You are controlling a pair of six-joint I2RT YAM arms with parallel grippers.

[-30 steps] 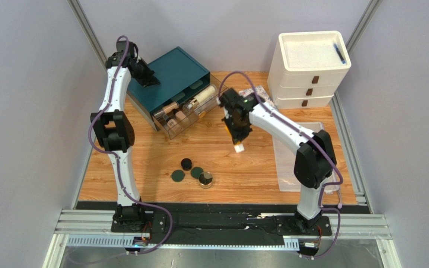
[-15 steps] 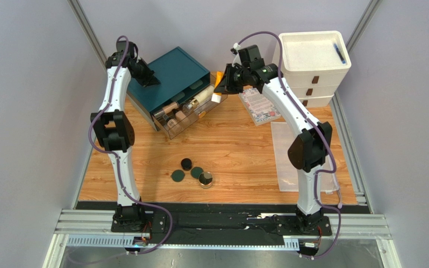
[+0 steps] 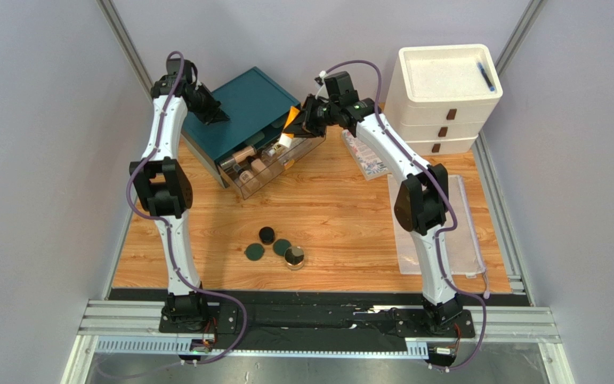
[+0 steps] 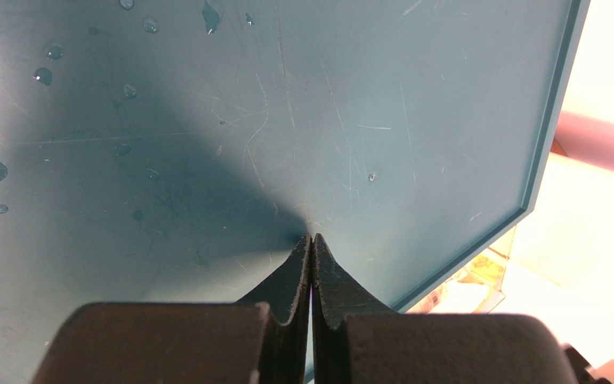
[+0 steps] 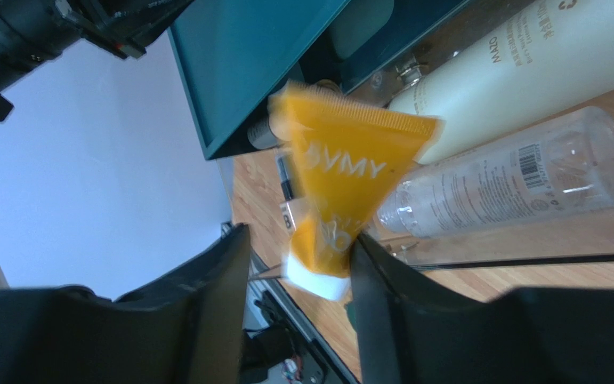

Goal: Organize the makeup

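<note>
White links, black joint housings and looping purple cables make up the left arm (image 3: 162,132) and right arm (image 3: 388,150).

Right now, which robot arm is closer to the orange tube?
The right one. The orange tube is between the fingers of the open right gripper, over the clear drawer. The left gripper is shut, touching the teal box top, farther away.

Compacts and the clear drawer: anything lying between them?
No. The top view shows only bare tabletop between the compacts and the clear drawer.
</note>
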